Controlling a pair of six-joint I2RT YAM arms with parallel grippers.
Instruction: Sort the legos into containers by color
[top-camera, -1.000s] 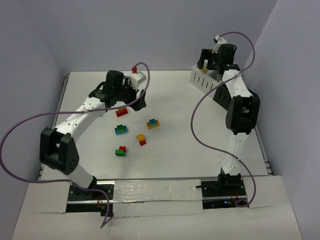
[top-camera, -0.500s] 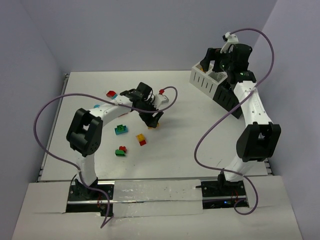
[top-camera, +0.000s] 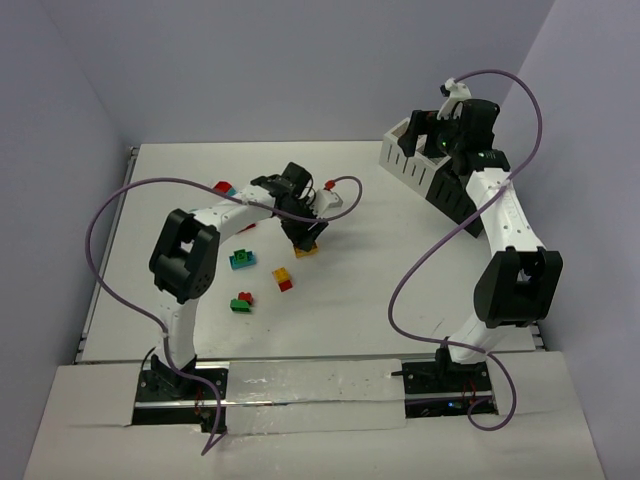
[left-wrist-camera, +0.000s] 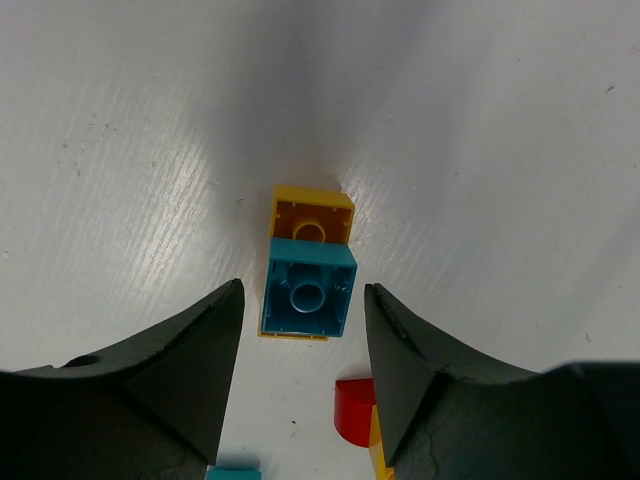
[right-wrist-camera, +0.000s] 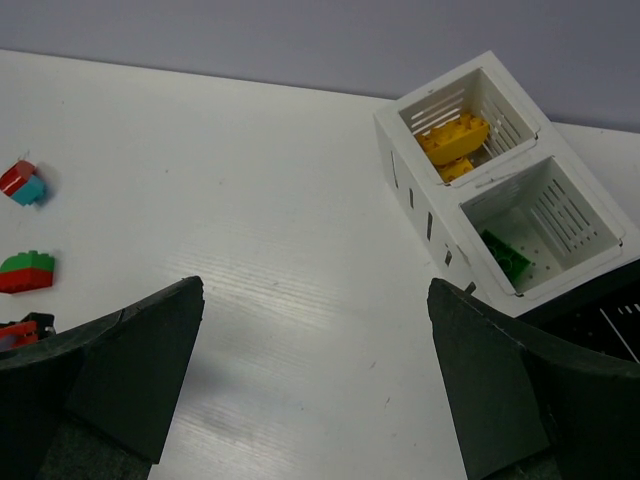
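Note:
A teal-on-yellow lego pair lies on the table just ahead of my open left gripper, which hovers over it; in the top view the gripper covers most of the pair. Other legos lie apart: red-teal, teal-green, yellow-red, green-red. My right gripper is open and empty above the white containers. The right wrist view shows yellow bricks in the far white bin and a green brick in the nearer one.
Black bins stand beside the white ones at the back right, one edge showing in the right wrist view. A purple cable loops from each arm. A red piece lies by my left gripper's right finger.
My left arm has come down over the teal-yellow pair. My right arm has changed pose and stays above the bins.

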